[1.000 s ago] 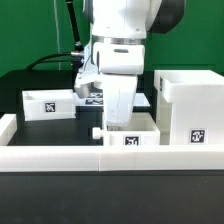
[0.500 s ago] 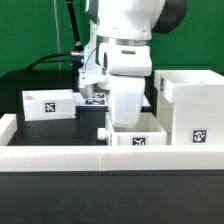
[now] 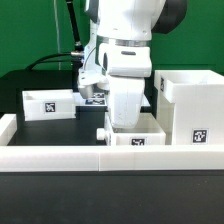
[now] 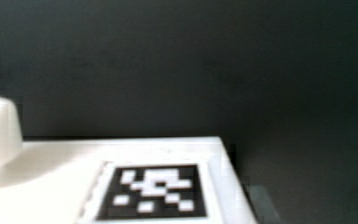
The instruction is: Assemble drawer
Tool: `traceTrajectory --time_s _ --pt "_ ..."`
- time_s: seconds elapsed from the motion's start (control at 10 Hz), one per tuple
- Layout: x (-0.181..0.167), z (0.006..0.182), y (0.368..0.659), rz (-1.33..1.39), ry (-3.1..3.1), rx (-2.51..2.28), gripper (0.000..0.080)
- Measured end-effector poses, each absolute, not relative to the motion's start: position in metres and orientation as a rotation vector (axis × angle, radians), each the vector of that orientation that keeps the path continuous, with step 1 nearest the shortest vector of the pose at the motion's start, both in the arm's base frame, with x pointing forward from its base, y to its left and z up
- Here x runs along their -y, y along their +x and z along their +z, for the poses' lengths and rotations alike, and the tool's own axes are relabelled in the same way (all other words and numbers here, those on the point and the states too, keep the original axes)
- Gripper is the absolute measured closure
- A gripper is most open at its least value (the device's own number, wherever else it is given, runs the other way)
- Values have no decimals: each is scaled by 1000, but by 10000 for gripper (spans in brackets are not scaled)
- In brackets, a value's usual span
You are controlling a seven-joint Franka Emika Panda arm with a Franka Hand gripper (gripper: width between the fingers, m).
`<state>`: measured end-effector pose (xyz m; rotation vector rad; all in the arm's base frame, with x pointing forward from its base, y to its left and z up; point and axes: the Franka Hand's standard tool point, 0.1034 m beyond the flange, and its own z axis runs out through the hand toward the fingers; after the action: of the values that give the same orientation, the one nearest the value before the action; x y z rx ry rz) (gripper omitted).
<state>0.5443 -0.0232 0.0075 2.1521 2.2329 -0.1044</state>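
Observation:
A small white tray box (image 3: 138, 136) with a tag on its front stands in the middle, just behind the border wall, with a small knob (image 3: 100, 132) on its side facing the exterior view's left. My gripper (image 3: 127, 118) is lowered onto this tray box, and its fingertips are hidden behind the tray wall. The large hollow casing (image 3: 190, 108) stands right next to it on the exterior view's right. A second tray box (image 3: 48, 103) sits at the left. The wrist view shows only a white surface carrying a tag (image 4: 155, 190) against the dark table.
A low white border wall (image 3: 110, 158) runs along the front and turns back at the left (image 3: 8, 125). The marker board (image 3: 93, 98) shows partly behind the arm. Black cables hang at the back left.
The arm and the middle tray box under it shifted a little toward the casing on the exterior view's right, then stayed still over the last half second.

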Motion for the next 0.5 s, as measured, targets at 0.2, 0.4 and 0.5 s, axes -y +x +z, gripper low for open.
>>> traceTrajectory --time_s 0.2,0.4,0.5 --pt "23 9 546 -89 2145 -2229 757" --pt "23 9 544 -79 2148 -2221 757" --pt "23 8 546 -55 2139 -2214 757"
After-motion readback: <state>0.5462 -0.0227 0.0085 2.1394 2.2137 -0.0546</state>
